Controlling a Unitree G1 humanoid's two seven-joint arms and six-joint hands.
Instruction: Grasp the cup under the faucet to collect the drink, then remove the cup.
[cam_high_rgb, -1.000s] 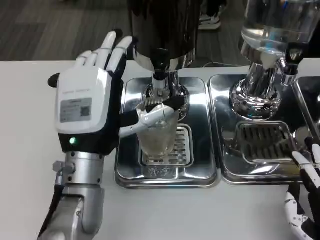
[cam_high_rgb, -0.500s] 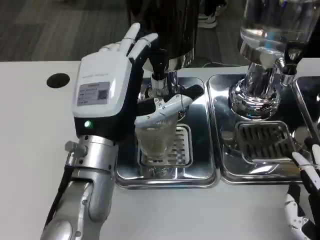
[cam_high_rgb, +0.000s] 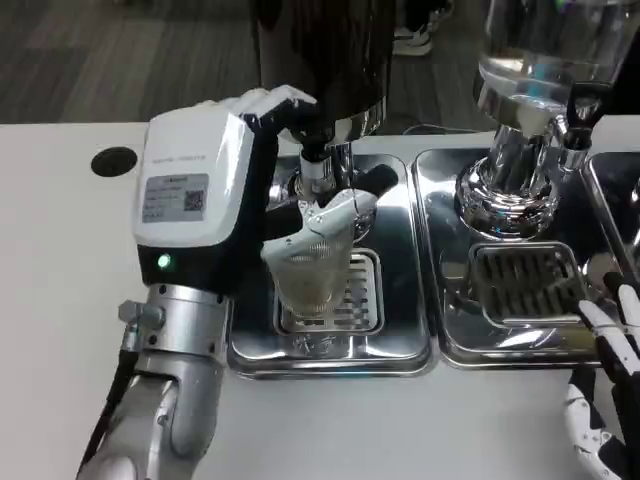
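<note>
A clear ribbed cup (cam_high_rgb: 315, 272) stands upright on the drip grate (cam_high_rgb: 366, 298) of a steel tray (cam_high_rgb: 405, 345), right under the faucet (cam_high_rgb: 318, 165) of a dark drink dispenser (cam_high_rgb: 330, 50). My left hand (cam_high_rgb: 195, 205) works the faucet's lever above the cup: the thumb (cam_high_rgb: 335, 212) lies across the cup's front near the rim, and the fingers (cam_high_rgb: 280, 102) curl over the lever. The cup's left wall shows below the thumb. My right hand (cam_high_rgb: 605, 400) sits at the lower right edge, fingers apart and holding nothing.
A second dispenser with a clear tank (cam_high_rgb: 540, 50) stands on its own steel tray (cam_high_rgb: 452, 300) to the right, with a grate (cam_high_rgb: 525, 285). A round black hole (cam_high_rgb: 113, 161) marks the white table at the left. A bare strip of table runs along the front.
My left hand's fingers went from straight to curled over the faucet's lever, and the hand drew closer around it. The cup stayed on the grate. The right hand hardly moved.
</note>
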